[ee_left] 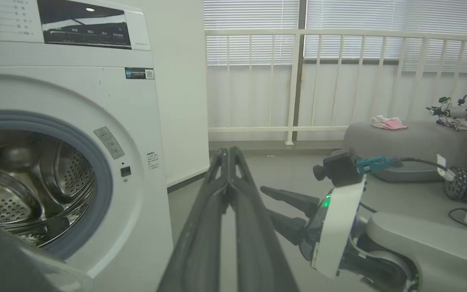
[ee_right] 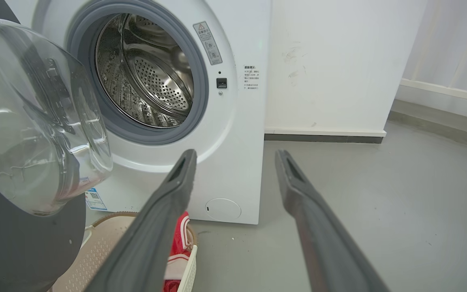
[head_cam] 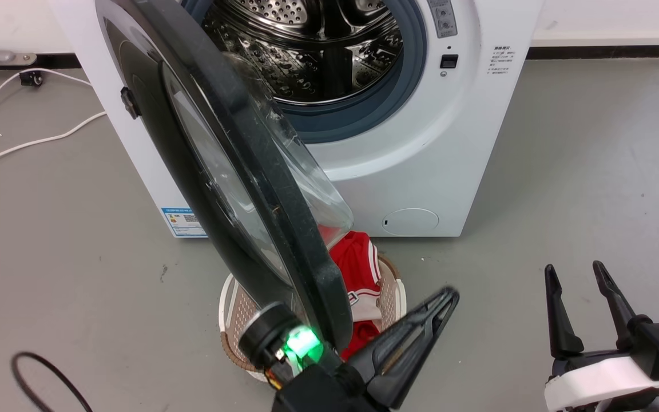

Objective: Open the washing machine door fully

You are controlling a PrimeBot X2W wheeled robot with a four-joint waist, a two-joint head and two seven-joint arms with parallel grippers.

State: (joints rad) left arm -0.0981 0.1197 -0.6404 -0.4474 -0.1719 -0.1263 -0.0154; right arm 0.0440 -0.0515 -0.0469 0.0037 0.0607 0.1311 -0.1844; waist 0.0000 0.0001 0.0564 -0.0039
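We saw the door (head_cam: 284, 229) cover much of the basket (head_cam: 233, 312) and the red garment (head_cam: 358, 269); the head view's top edge cut off the machine (head_cam: 449, 143). Its label (head_cam: 183, 222) print was too small to read.

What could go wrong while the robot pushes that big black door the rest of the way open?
1. The left pincer is shut and sits beside the rim of the washing machine door without gripping it, so a push could slide off the glossy edge.
2. Such a slip might knock the clear glass bowl.
3. The laundry basket stands right under the door and arm; a low sweep might bump it.
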